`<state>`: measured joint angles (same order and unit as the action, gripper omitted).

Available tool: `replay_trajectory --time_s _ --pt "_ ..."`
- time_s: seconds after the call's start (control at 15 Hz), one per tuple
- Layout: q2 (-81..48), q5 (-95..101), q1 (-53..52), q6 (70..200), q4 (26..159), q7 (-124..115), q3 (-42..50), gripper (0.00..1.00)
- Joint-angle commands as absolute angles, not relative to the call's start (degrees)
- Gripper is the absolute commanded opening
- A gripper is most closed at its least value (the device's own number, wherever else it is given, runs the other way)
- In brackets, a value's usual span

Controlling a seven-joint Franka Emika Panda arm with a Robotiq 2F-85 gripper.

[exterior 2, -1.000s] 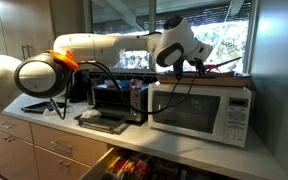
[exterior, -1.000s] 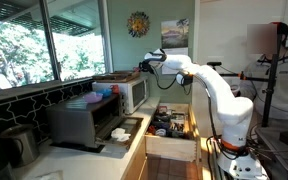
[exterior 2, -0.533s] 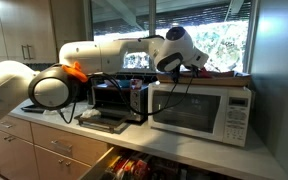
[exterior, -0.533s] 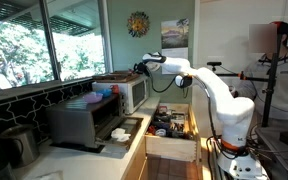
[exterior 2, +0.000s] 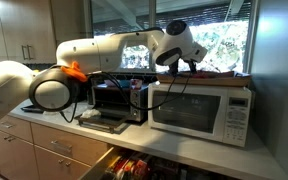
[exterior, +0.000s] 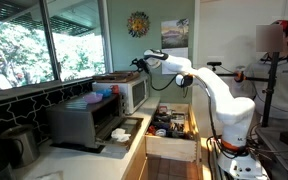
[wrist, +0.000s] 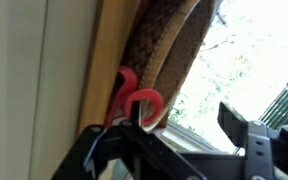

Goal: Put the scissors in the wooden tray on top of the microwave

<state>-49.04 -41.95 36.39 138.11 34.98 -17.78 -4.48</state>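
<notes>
No text, brand, number or sign can be read in any view. In both exterior views the microwave (exterior 2: 199, 112) is too small and soft for any marking on its control panel (exterior 2: 238, 118) to be made out. The calendar (exterior: 175, 35) on the wall shows only blurred colour, with no legible lettering.

A kitchen: microwave (exterior 2: 202, 110), dark oven (exterior 2: 114, 102), countertop (exterior: 102, 160) and wooden cabinets (exterior 2: 24, 30).
</notes>
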Motion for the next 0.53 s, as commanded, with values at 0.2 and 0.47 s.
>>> replay_trajectory --time_s 0.2,0.47 --pt "-37.59 -45.86 39.99 121.64 36.78 -3.04 -10.48 1.0" --pt "-36.52 -44.95 38.73 120.59 33.88 -2.25 -10.33 1.0"
